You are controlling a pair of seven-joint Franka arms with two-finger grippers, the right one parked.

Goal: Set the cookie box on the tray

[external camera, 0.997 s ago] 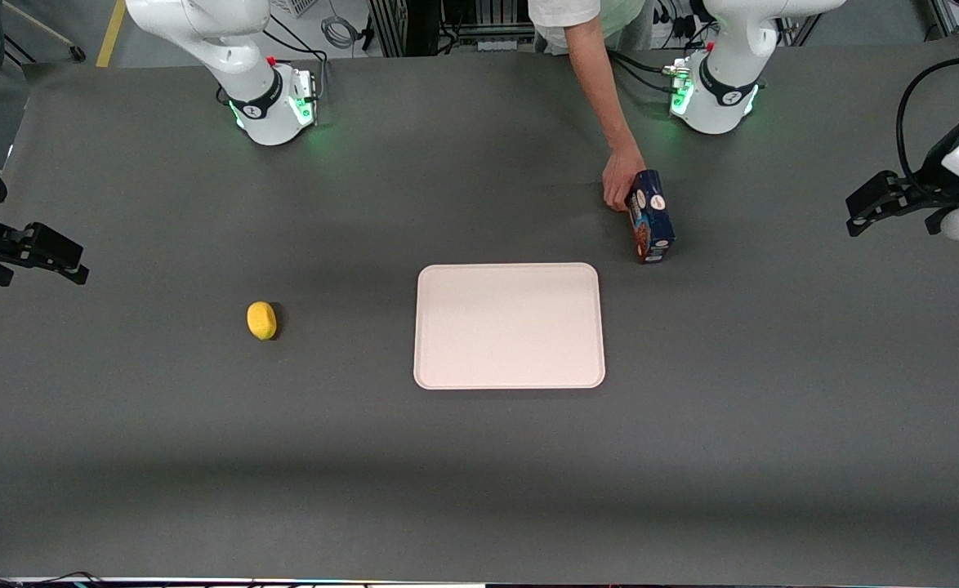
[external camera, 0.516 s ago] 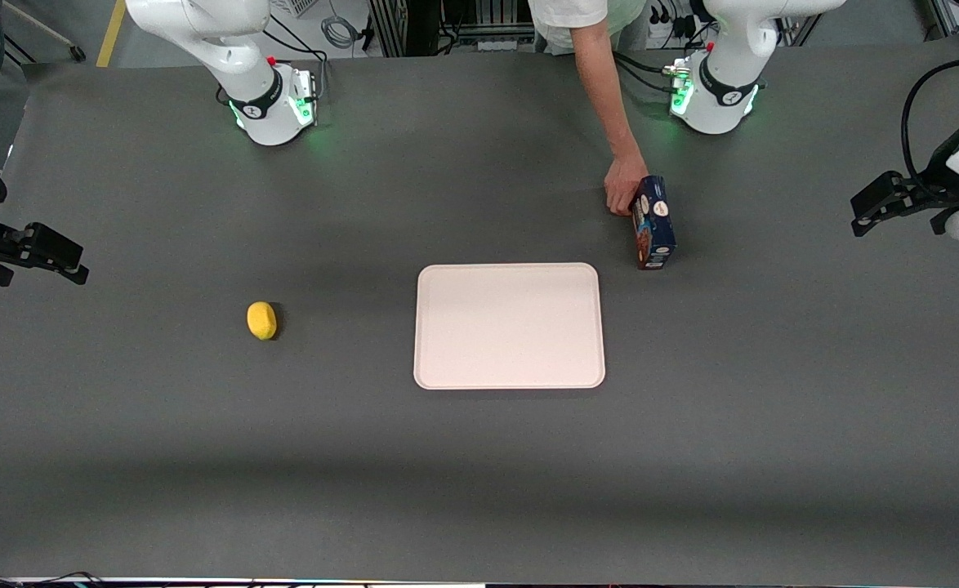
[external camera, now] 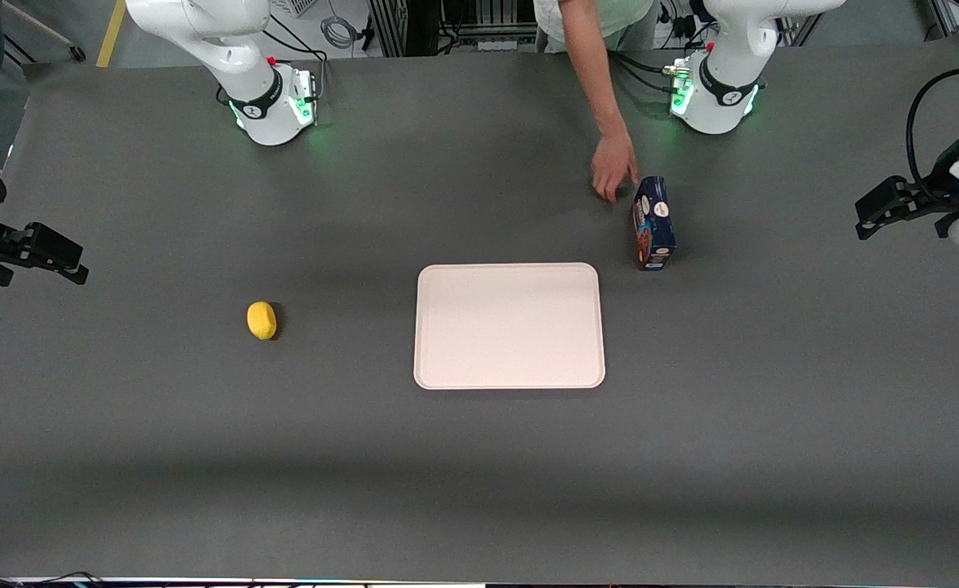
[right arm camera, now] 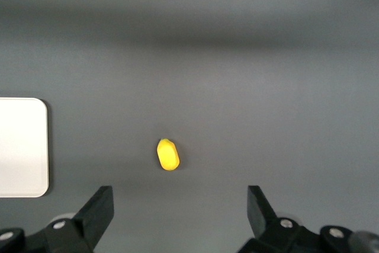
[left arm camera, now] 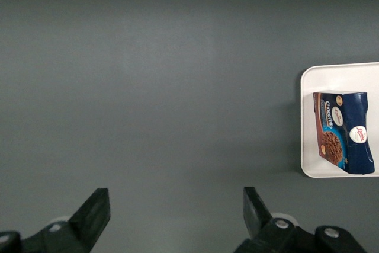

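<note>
The cookie box (external camera: 653, 223) stands upright on the bench (external camera: 479, 457), just off the tray's corner that lies farthest from the front camera toward the working arm's end, close to it but not on it; a person's hand (external camera: 613, 174) hovers just beside the box's top, apart from it; the tray (external camera: 509, 325) lies flat mid-bench and bears nothing; a yellow lump (external camera: 261, 319) sits toward the parked arm's end; the left gripper (external camera: 876, 214) hangs near the bench's working-arm edge, well apart from the box, its fingers (left arm camera: 95, 214) spread wide with nothing between them.
</note>
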